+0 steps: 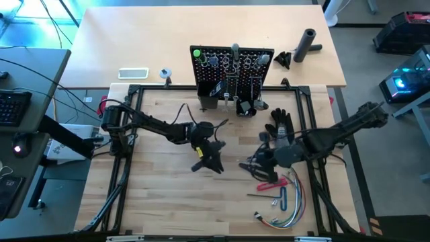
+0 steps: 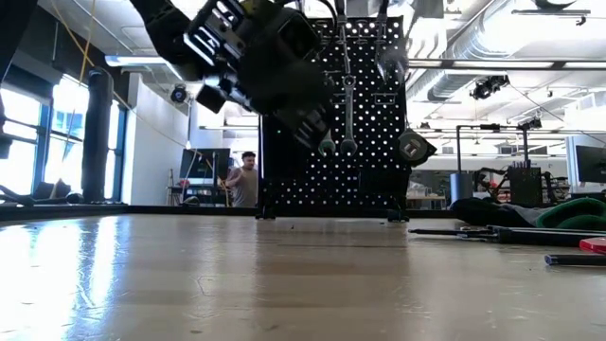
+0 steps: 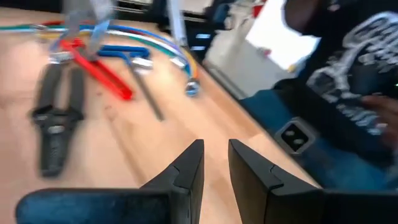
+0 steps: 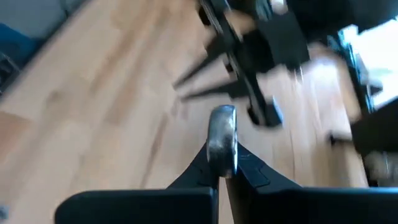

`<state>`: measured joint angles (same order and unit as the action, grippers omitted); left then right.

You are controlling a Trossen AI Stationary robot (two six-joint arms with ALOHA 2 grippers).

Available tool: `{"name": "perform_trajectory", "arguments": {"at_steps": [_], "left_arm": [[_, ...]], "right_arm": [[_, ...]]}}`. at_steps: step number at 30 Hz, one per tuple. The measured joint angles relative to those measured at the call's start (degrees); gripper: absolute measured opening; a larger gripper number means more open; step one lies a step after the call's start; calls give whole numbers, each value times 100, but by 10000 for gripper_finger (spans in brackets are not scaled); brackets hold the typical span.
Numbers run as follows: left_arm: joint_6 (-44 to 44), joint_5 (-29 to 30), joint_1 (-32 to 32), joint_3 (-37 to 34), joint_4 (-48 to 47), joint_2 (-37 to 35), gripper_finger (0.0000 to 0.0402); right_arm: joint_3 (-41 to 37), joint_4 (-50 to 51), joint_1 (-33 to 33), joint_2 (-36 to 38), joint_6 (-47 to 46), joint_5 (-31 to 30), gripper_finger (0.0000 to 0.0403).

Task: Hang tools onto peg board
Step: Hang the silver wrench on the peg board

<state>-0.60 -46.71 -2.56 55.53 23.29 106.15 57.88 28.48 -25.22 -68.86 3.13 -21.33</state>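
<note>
My right gripper (image 4: 222,160) is shut on a silver wrench (image 4: 222,137) and hovers over the table's right middle (image 1: 259,161). My left gripper (image 3: 216,152) is at the table's centre (image 1: 211,160), in front of the peg board (image 1: 232,67). Its fingers stand a narrow gap apart with nothing between them. Two wrenches (image 2: 338,95) hang on the black peg board (image 2: 369,161). Black pliers (image 3: 56,124), a red-handled tool (image 3: 102,71) and a hex key (image 3: 146,90) lie flat on the table. My right gripper pinches the silver wrench between its two fingers. The wrench's rounded end (image 4: 222,127) sticks out beyond the fingertips, and the fingers hide the rest of it. The wrench is lifted clear of the table.
A bundle of coloured wires (image 1: 282,208) lies near the front right corner, beside the loose tools (image 1: 272,183). A black glove (image 1: 279,121) lies right of the peg board's base. A black cylinder (image 1: 308,44) stands on the far table. A person (image 2: 241,180) shows in the room behind.
</note>
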Motion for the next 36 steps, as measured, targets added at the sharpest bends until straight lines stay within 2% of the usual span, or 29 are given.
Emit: {"name": "perform_trajectory", "arguments": {"at_steps": [5, 9, 11, 15, 19, 22, 30, 36], "left_arm": [[240, 647, 179, 0, -39, -4, 65], [312, 1133, 330, 2, -16, -7, 64], [391, 1411, 405, 2, -24, -9, 64], [520, 2101, 517, 2, -28, -9, 64], [526, 2392, 571, 2, 67, -10, 64], [482, 2688, 610, 2, 179, -34, 64], [466, 4118, 689, 7, 351, -53, 64], [532, 4480, 883, 7, 354, -289, 64]], "right_arm": [[-329, 388, 255, 0, -449, 78, 0], [-694, 277, 505, 66, -487, 210, 0], [-876, -5, 653, 153, -478, 300, 0], [-1228, -975, 934, 333, -331, 879, 0], [-1441, -1260, 1101, 334, -315, 1089, 0], [-1508, -1418, 1142, 326, -321, 1102, 0], [-1529, -1929, 1098, 256, -277, 1146, 0], [-1532, -1771, 1092, 240, -312, 1223, 0]]}}
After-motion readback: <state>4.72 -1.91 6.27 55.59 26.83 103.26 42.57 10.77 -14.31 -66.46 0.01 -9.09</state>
